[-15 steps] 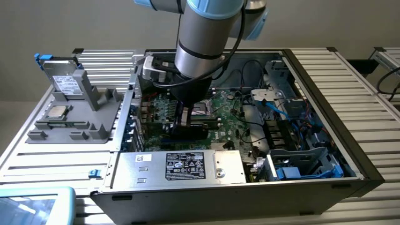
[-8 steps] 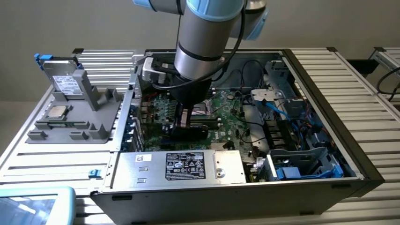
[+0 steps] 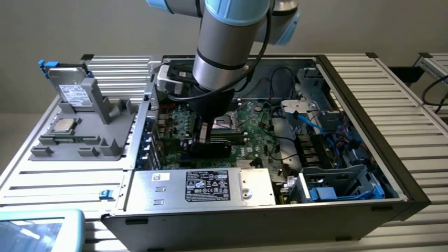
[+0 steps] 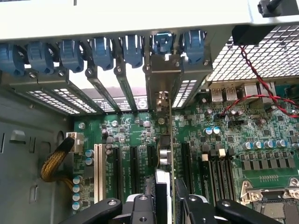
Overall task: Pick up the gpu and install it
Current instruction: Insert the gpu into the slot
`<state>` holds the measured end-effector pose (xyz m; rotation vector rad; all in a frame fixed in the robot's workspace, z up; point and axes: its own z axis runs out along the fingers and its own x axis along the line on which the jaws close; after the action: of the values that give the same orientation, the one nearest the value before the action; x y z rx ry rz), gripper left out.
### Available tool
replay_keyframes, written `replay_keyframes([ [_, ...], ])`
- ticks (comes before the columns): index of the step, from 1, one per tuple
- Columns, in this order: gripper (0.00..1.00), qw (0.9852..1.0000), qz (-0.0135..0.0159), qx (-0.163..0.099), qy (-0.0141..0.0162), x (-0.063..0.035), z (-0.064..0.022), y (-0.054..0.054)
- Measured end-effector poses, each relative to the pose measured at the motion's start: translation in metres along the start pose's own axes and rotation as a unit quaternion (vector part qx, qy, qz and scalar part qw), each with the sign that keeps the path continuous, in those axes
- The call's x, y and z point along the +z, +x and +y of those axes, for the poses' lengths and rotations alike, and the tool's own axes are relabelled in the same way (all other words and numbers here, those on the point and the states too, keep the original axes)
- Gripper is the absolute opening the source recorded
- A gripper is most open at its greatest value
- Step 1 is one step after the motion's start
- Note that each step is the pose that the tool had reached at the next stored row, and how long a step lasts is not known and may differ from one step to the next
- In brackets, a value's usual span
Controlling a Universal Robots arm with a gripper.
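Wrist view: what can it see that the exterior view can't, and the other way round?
Wrist view: a yellow cable bundle and a white slot. Exterior view: a gray tray with a silver drive, at the exterior view's left, and the labelled power supply. Both: the green motherboard and the gpu between the jaws.

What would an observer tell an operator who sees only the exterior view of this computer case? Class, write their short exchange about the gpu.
Operator: The arm blocks my view. Is the gpu gripped?
Observer: Yes. The fingers press on both faces of the gpu, which stands on edge over the motherboard.
Operator: Where is its end bracket?
Observer: The silver bracket sits in the row of perforated slot covers, right by one of the blue clips.
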<state>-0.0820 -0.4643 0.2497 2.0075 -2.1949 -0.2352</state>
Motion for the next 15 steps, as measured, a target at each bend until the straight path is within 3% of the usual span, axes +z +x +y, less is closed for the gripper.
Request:
replay_keyframes([
  [15,0.28,1.0000,-0.0001,0.000,0.0006,0.0026,0.0000,0.0000],
])
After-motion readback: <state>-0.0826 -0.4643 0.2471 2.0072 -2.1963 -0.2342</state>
